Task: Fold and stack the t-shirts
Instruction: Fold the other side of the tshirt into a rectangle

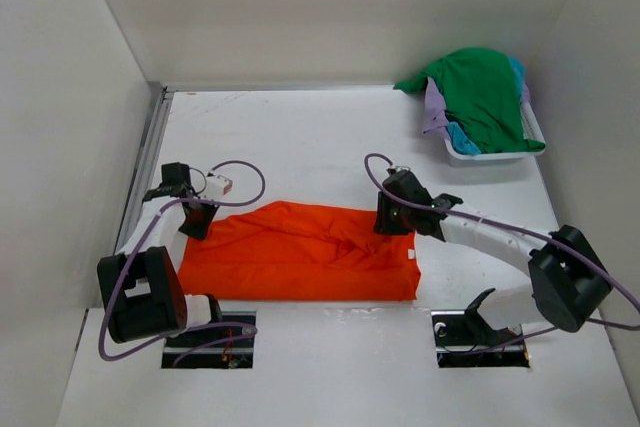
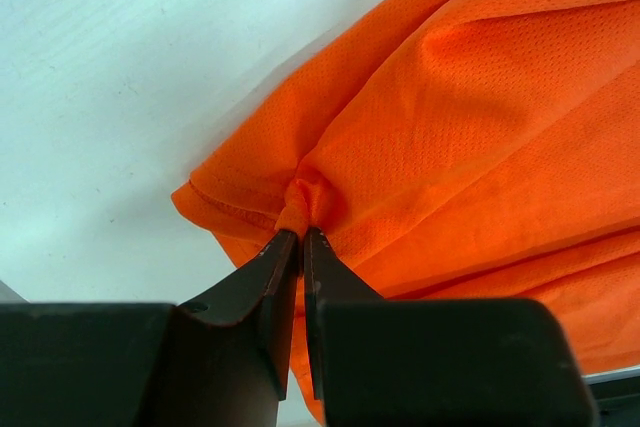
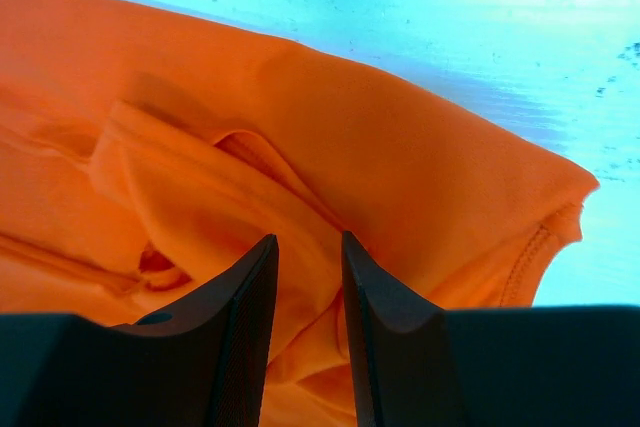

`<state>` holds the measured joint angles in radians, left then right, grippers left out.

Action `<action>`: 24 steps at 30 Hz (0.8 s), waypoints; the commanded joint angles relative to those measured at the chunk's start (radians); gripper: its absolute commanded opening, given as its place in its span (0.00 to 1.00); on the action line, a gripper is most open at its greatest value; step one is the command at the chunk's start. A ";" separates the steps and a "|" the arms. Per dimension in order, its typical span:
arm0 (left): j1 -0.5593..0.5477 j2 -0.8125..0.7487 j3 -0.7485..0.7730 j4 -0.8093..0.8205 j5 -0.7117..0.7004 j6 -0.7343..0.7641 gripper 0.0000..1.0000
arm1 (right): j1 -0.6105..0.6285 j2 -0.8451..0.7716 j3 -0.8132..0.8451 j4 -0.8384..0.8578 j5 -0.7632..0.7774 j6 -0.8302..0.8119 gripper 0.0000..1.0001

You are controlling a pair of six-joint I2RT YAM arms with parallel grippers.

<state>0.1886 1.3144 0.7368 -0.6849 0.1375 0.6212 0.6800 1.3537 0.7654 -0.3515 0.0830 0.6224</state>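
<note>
The orange t-shirt [image 1: 300, 252] lies folded and wrinkled in the middle of the table. My left gripper [image 1: 200, 219] sits at its far left corner, shut on a pinch of the orange cloth [image 2: 420, 127] near the hem; in the left wrist view the left gripper [image 2: 302, 232] has a small bunch of cloth at its tips. My right gripper [image 1: 393, 224] hovers over the shirt's far right corner. In the right wrist view the right gripper [image 3: 308, 239] is open above the orange folds [image 3: 300, 147], holding nothing. The green t-shirt [image 1: 485, 92], a teal one [image 1: 458, 137] and a lavender one [image 1: 433, 107] are heaped at the back right.
A white basket [image 1: 490, 155] at the back right holds the heap of shirts, which spills over its rim. White walls close in the table on the left, back and right. Both arm bases stand at the near edge.
</note>
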 commanded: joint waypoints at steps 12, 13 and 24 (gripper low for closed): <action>-0.007 -0.012 -0.002 0.021 0.007 -0.011 0.06 | -0.010 0.166 0.083 -0.055 0.008 0.017 0.36; -0.007 -0.012 -0.001 0.021 0.007 -0.011 0.06 | -0.010 0.173 0.086 -0.055 0.006 0.017 0.31; -0.007 0.003 0.116 0.010 0.019 -0.064 0.06 | -0.043 0.088 0.175 -0.139 0.024 -0.030 0.05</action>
<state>0.1864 1.3167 0.7670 -0.6933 0.1379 0.5930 0.6601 1.5043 0.8524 -0.4603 0.0826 0.6277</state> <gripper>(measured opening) 0.059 0.039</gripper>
